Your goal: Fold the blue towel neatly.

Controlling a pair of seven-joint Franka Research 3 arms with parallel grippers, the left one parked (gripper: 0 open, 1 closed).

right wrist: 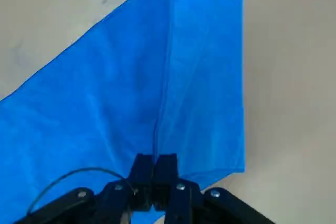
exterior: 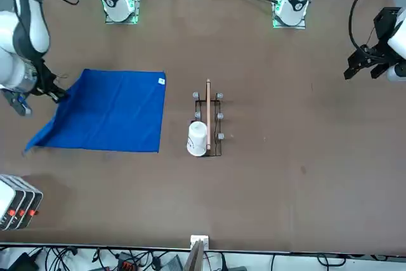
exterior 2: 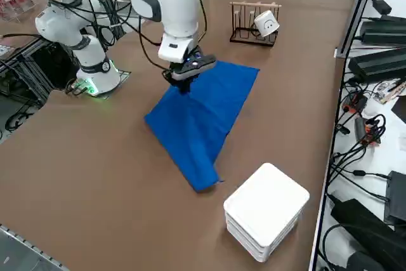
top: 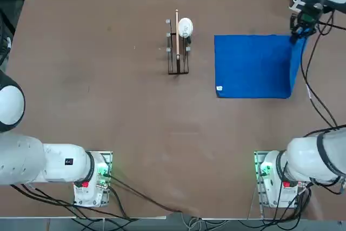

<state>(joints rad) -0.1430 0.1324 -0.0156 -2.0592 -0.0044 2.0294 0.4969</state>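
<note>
1. Blue cloth first: the towel [top: 251, 66] is on the right half of the brown desk [top: 135, 123], toward the far side, with bare desk between it and the far edge.
2. Its left part lies flat and rather smooth, with a small white tag [top: 219, 88] at the near left corner. The right part is drawn up to the hand, and a slack fold slants down from there.
3. To the left of the towel, a strip of bare desk separates it from a small dark wire rack [top: 178, 71] with a wooden bar [top: 177, 33] along it. A white mug [top: 185, 27] sits against the rack on the side facing the towel.
4. Past the towel, to the right and toward the far edge, there's a stack of white trays [exterior 2: 266, 204]. The towel's loose end comes near it, the two still apart.
5. For moving, I see wide stretches of desk left of the rack and between the towel and the robot's bases. Black cables [top: 326, 106] loop down beside the right arm [top: 321, 158], on that side of the towel.
6. Now the right hand [right wrist: 155, 157]: it's over the towel's right side, tilted, its fingers [right wrist: 142, 169] brought together with a pinch of the cloth between the tips. A long ridge in the fabric runs straight to that grip.
</note>
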